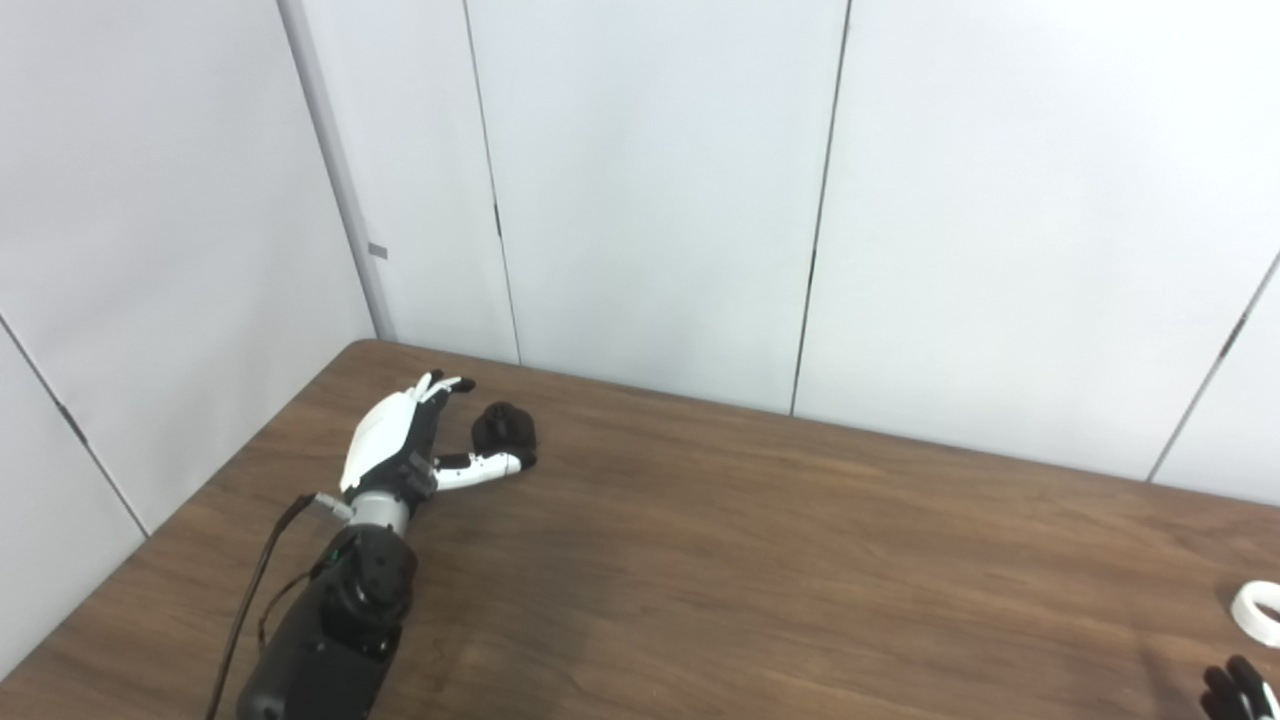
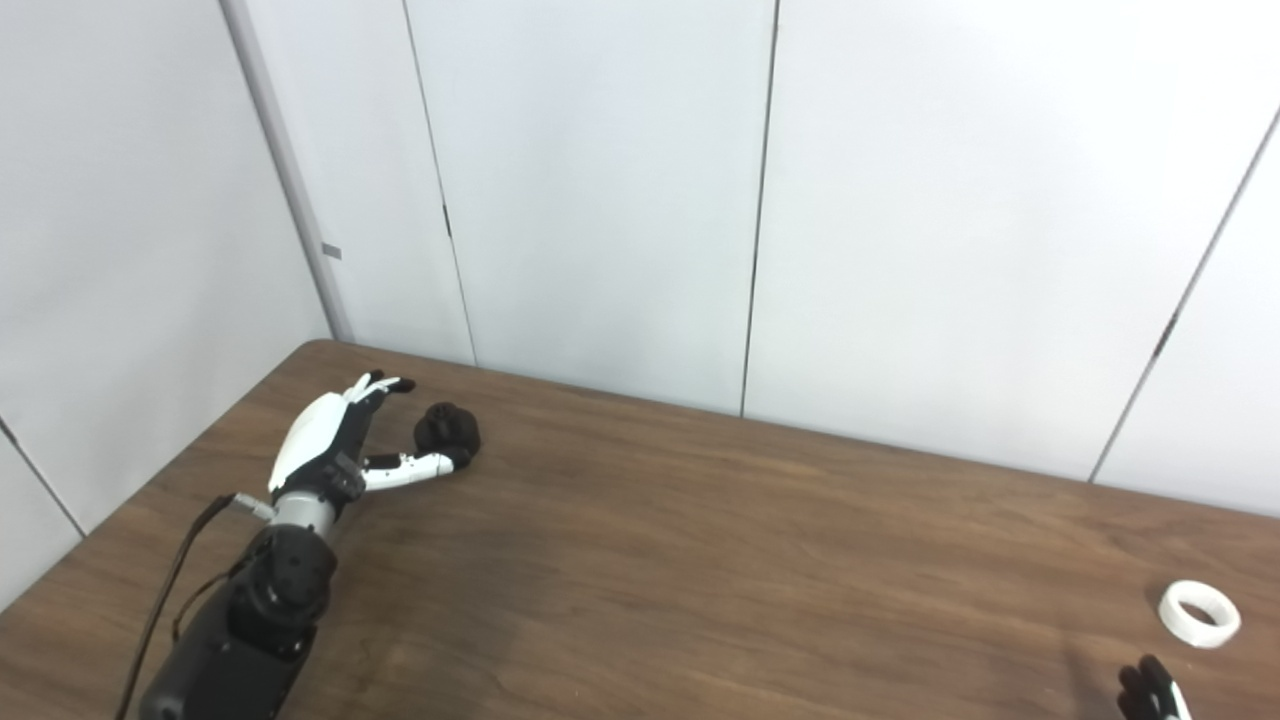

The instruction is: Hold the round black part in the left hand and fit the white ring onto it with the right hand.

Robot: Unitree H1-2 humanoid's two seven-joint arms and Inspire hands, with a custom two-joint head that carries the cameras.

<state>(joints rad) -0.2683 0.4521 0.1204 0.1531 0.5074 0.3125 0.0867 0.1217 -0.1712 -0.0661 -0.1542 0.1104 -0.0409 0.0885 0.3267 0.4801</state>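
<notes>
Surface [image 2: 700, 560] was dark brown wood grain, set into a corner of pale grey wall panels [image 2: 600, 200] w/ thin vertical seams. Left hand [image 1: 410, 440] lay low over the far-left part of the surface, near the corner, white back plate up, arm coming in from the bottom-left w/ a black cable [image 1: 250, 600] running alongside the forearm. Its fingers [image 1: 440, 385] were spread and pointed away toward the wall, thumb [image 1: 485, 467] stretched out to the right, so the hand was splayed and held nothing. Round black part [image 1: 504, 428] sat on the surface in the gap between those fingers and the thumb; thumb tip was right at its near edge, looked to be touching but couldn't tell for sure; fingers were just beside it, apart from it.

White ring [image 2: 1199, 613] lay flat on the surface far over at the right side, well apart from the black part; in the left eye view it was cut by the frame edge. Right hand [image 2: 1152, 692] only showed as a few dark fingertips at the bottom-right corner, near the ring but not touching it; rest was out of frame, so couldn't tell if it was spread or closed
</notes>
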